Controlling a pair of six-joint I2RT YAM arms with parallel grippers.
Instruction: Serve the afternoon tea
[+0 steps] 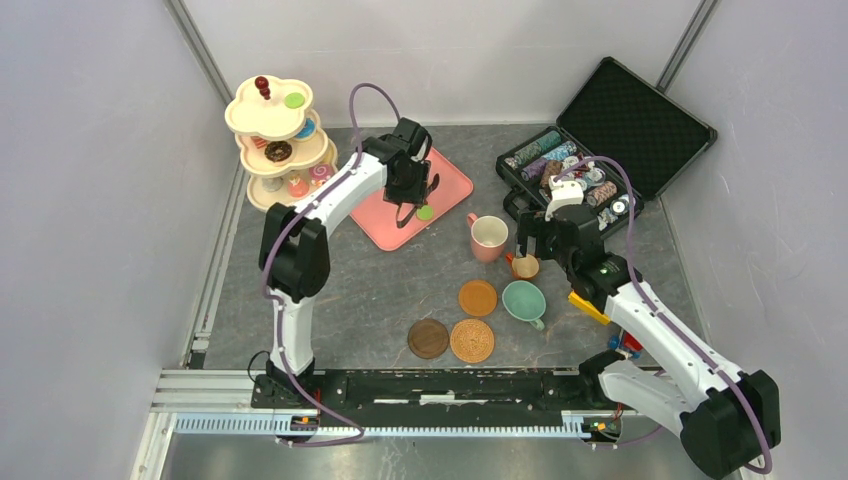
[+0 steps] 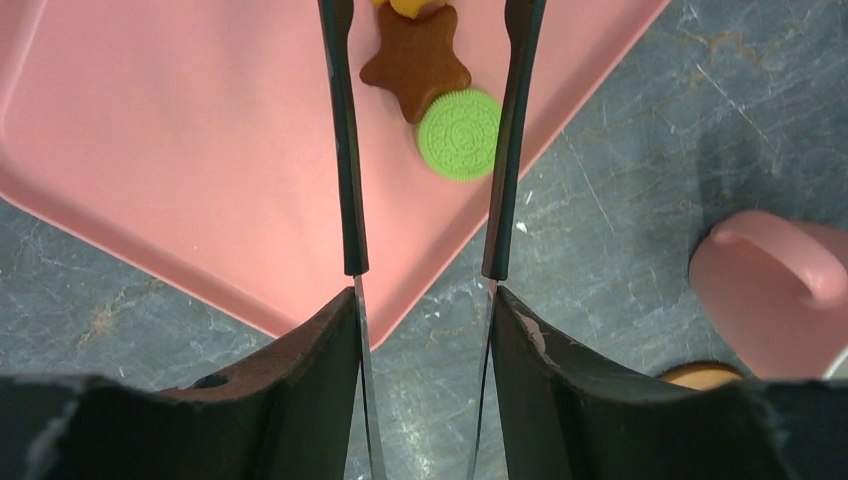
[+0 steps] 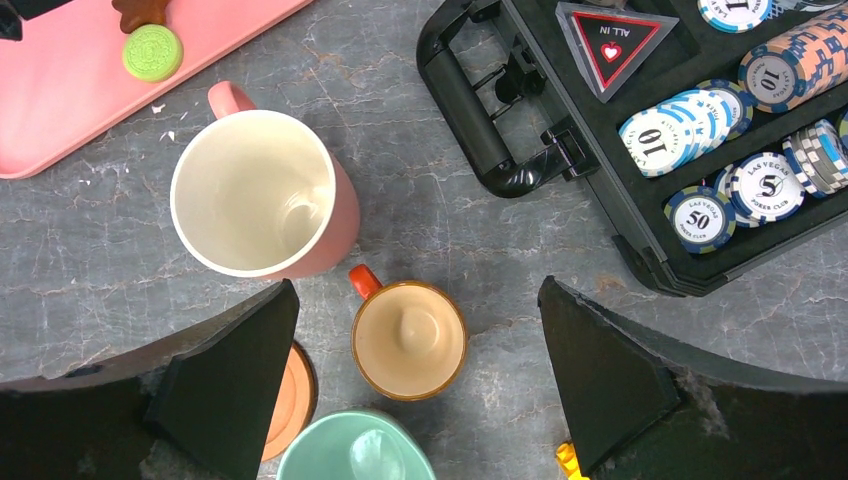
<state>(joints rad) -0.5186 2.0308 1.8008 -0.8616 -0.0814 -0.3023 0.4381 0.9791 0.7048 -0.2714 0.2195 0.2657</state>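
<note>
Empty alike, half-open left end effector (image 1: 413,208) overhangs pink tray (image 2: 160,150) with green cookie (image 2: 459,134), gaping right end effector (image 3: 415,290) brown cup (image 3: 408,340).

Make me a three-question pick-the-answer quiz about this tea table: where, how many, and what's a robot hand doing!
1. The green cookie lies: A on the pink tray, B in a cup, C in the case.
2. Round coasters on the table: A one, B three, C six.
3. The right gripper is: A open, B gripping a cup, C gripping a chip.
Answers: A, beside the star cookie; B, orange, dark brown, tan; A, jaws wide apart over the brown cup.
</note>
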